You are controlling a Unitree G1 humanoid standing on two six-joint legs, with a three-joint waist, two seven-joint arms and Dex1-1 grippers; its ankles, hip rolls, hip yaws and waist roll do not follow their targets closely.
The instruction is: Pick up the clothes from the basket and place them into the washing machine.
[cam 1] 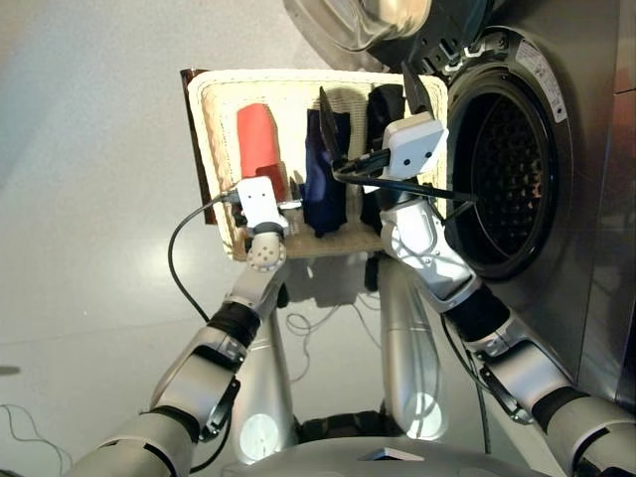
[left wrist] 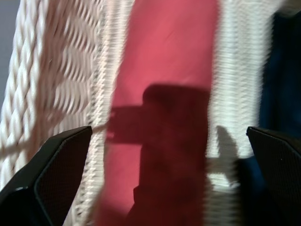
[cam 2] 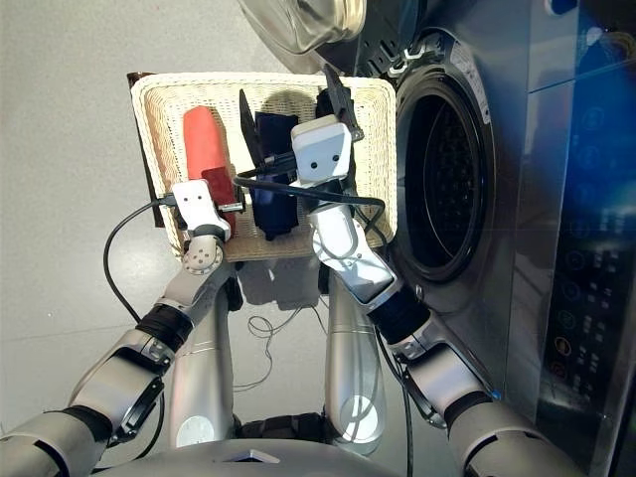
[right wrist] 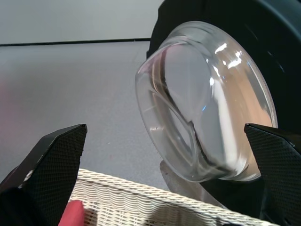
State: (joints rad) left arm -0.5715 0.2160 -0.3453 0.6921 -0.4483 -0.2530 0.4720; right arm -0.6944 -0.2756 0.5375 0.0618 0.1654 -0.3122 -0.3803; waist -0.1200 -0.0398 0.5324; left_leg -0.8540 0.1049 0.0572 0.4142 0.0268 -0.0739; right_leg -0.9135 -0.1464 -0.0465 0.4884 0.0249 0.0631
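Over the basket (cam 1: 214, 119), my left tool (left wrist: 160, 188) gapes above the coral-red garment (cam 1: 259, 139); right tool (cam 1: 368, 119) splayed, empty; next, descend and pinch.

Grey floor (cam 1: 89, 199), loose thin cable (cam 1: 20, 422), perhaps white

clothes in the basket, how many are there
3, all in the basket: the coral-red one on the robot's left, the navy one in the middle, the black one nearest the washing machine.

Silver arms; black joints and cables; white wrist housings.
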